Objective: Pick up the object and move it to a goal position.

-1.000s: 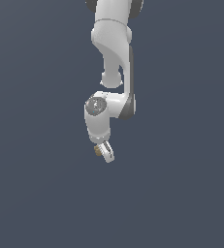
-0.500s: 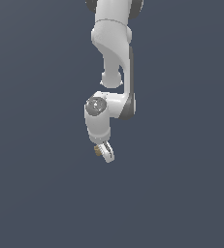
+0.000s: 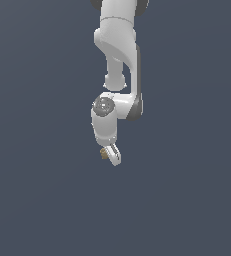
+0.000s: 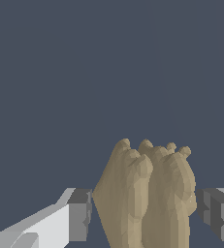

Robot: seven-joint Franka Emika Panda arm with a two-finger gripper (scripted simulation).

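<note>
The object (image 4: 145,198) is a tan-brown lump with a ridged top. In the wrist view it sits between the two grey finger pads (image 4: 79,215), which press on both its sides. In the exterior view only a small brown sliver of the object (image 3: 103,153) shows beside the white gripper (image 3: 109,155) at the end of the white arm. The gripper is shut on the object and points downward, held in mid-air against the plain dark background.
The white arm (image 3: 118,60) reaches down from the top of the exterior view. Around it is only a uniform dark blue-grey background; no table edge, container or goal marker shows.
</note>
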